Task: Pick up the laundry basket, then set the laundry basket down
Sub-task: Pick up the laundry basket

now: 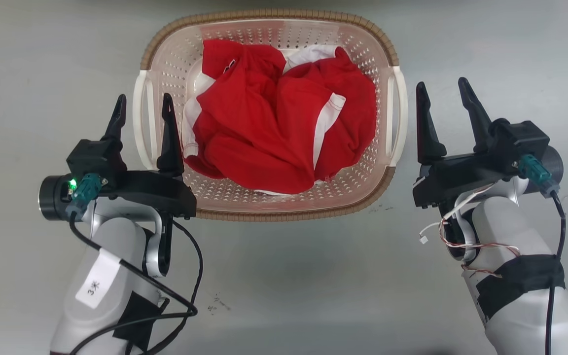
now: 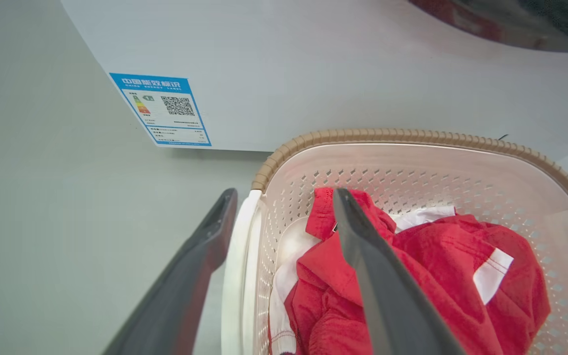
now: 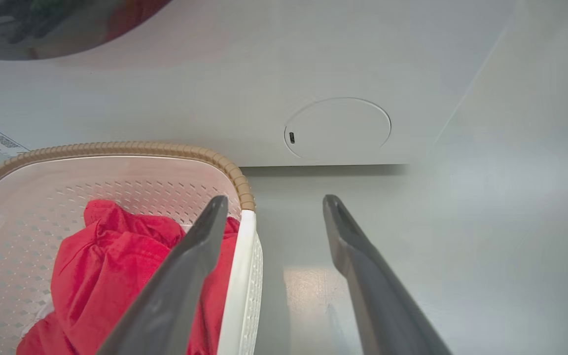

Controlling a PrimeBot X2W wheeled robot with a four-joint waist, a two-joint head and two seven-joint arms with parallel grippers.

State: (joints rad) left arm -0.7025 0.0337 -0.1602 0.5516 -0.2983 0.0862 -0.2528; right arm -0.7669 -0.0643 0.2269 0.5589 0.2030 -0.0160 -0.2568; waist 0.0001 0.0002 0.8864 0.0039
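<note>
The grey floor (image 1: 284, 276) is carrying the basket (image 1: 274, 215), which is standing upright just in front of a white washer (image 2: 313, 74). A red-and-white garment (image 1: 274, 123) is lying crumpled inside.

The left gripper (image 1: 144, 97) is standing wide and straddling the left handle (image 1: 140, 125). One finger is sitting outside the white bar; the other is reaching over the garment, inside the wall.

The right gripper (image 1: 442, 83) is also standing wide and holding nothing. In the head view it is sitting just beside the right handle (image 1: 398, 113), apart from it. In the right wrist view that handle is falling between the finger lines, so the gripper's height above the bar cannot be told.

Step in hand, as judged: seating both grippers for the lift.

1. Bring the right gripper inward and down until it is straddling its handle as the left one is.
2. Close both sides together on the bars only, keeping the inner fingers clear of cloth.
3. Raise both arms at one rate, keeping the rim level. An uneven lift risks tilting the load or slipping a handle.
</note>
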